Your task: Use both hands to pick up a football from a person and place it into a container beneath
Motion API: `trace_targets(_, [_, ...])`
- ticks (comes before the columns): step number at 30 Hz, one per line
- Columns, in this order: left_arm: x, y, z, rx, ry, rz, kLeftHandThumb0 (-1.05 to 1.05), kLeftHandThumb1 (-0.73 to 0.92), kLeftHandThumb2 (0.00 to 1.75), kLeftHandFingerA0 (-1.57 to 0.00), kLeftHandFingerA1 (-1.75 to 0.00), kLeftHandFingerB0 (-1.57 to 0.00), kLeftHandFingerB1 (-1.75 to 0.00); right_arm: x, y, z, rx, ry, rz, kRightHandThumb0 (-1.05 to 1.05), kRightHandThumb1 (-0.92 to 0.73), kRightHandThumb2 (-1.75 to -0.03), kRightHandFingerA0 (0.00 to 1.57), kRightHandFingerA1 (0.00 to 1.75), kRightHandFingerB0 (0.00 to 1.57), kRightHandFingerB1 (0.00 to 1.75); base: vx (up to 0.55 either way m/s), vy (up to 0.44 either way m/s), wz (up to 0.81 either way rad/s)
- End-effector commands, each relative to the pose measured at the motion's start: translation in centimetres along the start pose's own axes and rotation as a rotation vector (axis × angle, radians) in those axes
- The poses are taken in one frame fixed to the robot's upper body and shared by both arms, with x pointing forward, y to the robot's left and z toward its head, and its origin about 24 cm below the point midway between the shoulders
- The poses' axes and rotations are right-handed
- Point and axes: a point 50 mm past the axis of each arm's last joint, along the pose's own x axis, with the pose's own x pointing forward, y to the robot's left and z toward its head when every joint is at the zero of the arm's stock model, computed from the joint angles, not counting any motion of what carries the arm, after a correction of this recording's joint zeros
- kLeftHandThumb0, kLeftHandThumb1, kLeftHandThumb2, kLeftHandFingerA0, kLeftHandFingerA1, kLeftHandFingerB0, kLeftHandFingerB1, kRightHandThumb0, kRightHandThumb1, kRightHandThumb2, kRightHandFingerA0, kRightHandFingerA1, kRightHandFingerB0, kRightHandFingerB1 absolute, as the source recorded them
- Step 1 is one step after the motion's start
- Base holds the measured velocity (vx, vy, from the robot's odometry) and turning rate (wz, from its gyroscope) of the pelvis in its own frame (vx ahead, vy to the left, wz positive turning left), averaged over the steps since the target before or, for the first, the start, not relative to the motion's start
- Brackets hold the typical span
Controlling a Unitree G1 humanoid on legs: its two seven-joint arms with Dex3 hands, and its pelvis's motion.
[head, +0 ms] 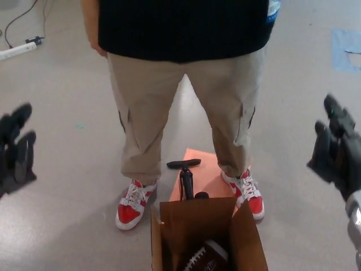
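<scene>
A brown football (pixel 204 257) with white laces lies inside the open cardboard box (pixel 248 243) at the bottom centre of the head view. My left hand (pixel 15 149) is at the far left edge, open, fingers spread, holding nothing. At the far right edge my right hand (pixel 337 148) is likewise open and empty. Both hands are well apart from the box and the ball. A person (pixel 183 84) in tan trousers and a dark top stands right behind the box.
A black hand pump (pixel 186 176) stands on an orange sheet (pixel 208 172) between the person's red and white shoes (pixel 133 203). A white power strip (pixel 17 48) and cable lie at the far left. Blue tape (pixel 345 48) marks the floor at the right.
</scene>
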Motion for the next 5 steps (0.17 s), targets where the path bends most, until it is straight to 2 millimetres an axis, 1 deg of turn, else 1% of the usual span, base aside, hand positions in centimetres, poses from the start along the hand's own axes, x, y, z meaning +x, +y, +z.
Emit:
trace_targets(1, [-1.3,1.2,-3.2,-0.037,0.081,0.126,-0.82,0.76,1.12,0.00,-0.18,0.00,-0.17,-1.9,-1.9,-3.3,-0.020,0.088,-0.107,-0.78,-0.85,-1.12,0.01,0.23,0.00,0.12,0.00,0.000,0.00])
trace_targets(2, [-1.5,1.4,-3.7,-0.054,0.102,0.136,-0.80,0.74,1.12,0.00,-0.22,0.00,-0.19,-2.2,-2.2,-3.9,-0.007,0.119,-0.110,-0.78,-0.85,-1.11,0.01,0.21,0.00,0.11,0.00,0.000,0.00])
trace_targets(5, [-2.0,1.5,-4.3,-0.049,0.123,0.134,-0.79,0.76,1.12,0.00,-0.21,0.00,-0.19,-2.9,-2.6,-4.9,0.006,0.152,-0.112,-0.75,-0.84,-1.09,0.01,0.22,0.00,0.12,0.00,0.000,0.00])
